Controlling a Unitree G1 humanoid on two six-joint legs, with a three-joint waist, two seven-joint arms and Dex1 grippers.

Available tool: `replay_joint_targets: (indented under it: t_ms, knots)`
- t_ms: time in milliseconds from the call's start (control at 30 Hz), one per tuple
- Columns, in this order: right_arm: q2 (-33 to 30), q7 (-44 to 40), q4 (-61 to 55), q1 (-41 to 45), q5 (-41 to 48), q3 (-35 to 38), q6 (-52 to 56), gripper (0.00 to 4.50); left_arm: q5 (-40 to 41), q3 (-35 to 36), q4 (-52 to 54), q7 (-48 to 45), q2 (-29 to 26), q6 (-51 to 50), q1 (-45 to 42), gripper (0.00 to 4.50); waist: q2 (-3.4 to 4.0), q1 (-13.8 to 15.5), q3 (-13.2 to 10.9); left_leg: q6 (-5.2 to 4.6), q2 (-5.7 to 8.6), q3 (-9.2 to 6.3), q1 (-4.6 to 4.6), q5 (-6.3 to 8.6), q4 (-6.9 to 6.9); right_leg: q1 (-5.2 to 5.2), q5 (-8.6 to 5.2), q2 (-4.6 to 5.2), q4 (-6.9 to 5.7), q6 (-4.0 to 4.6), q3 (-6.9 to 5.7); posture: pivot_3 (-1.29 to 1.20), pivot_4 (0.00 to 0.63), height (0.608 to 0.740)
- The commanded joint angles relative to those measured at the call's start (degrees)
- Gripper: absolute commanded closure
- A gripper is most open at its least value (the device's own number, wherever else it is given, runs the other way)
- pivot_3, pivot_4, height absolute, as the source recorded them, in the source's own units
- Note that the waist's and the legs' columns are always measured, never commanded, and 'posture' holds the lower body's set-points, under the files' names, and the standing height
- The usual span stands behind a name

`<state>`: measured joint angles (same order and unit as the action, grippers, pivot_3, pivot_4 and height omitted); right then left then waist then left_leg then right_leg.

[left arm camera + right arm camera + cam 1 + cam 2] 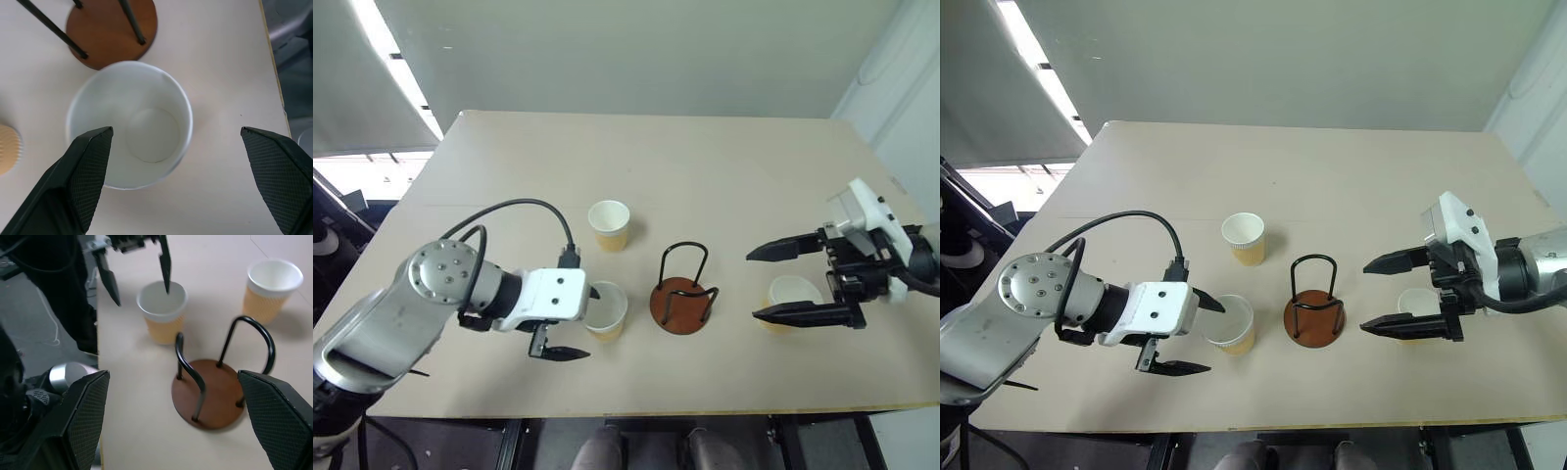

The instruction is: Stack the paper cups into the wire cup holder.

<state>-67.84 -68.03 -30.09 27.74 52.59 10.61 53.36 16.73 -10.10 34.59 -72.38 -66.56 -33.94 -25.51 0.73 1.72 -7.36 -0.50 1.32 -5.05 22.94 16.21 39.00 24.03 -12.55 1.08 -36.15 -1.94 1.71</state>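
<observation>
Three paper cups stand upright on the table: one at the back (609,225), one nearer the front (607,311) just left of the wire cup holder (683,294), and one to the holder's right (793,294). The holder, a brown disc with black wire loops, is empty. My left gripper (582,323) is open and hangs over the front cup (129,122), one finger over its mouth and the other off its near side. My right gripper (753,286) is open above the right cup and points toward the holder (210,391). Its lower finger partly hides that cup.
The tan table (705,176) ends close in front of the cups, with its front edge (636,411) just below both grippers. A black cable (524,208) loops over my left wrist.
</observation>
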Motion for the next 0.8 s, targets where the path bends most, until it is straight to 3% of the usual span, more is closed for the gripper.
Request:
replay_joint_targets:
  t_ms: [33, 467, 567, 800]
  knots:
    - [-1.1, -0.4, -0.6, 0.6, 0.4, 2.5, -1.4, 0.22, -2.1, -0.6, -0.4, -0.2, -0.6, 2.0, 0.1, 0.0, 0.0, 0.0, 0.0, 0.0, 0.0, 0.0, 0.0, 0.0, 0.0, 0.0, 0.0, 0.0, -0.01, 0.0, 0.0, 0.0, 0.15, 0.74]
    - [-0.8, 0.9, -0.7, 0.5, -0.1, 1.6, -2.0, 0.22, -6.9, -6.2, -4.1, -1.3, 3.0, 6.3, -1.6, 0.0, 0.0, 0.0, 0.0, 0.0, 0.0, -0.01, 0.0, 0.0, 0.03, 0.01, 0.0, 0.0, -0.08, 0.01, 0.0, 0.0, 0.15, 0.74]
    - [-0.7, 1.2, -0.8, 0.3, -0.2, 1.6, -2.1, 0.18, -7.5, -6.6, -4.8, -1.6, 3.9, 7.1, -2.1, 0.59, 0.0, 0.0, 0.0, 0.0, 0.0, -0.01, 0.0, 0.0, 0.03, 0.01, 0.0, 0.0, -0.07, 0.01, 0.0, 0.0, 0.15, 0.74]
    - [-0.4, 2.4, -1.1, -0.5, -0.2, 1.8, -2.3, 0.18, -7.3, -6.4, -6.0, -2.9, 5.4, 7.5, -3.4, 3.07, 0.01, 0.0, 0.0, 0.0, 0.0, -0.01, 0.0, 0.0, 0.04, 0.01, 0.0, 0.0, -0.09, 0.01, 0.0, 0.0, 0.15, 0.74]
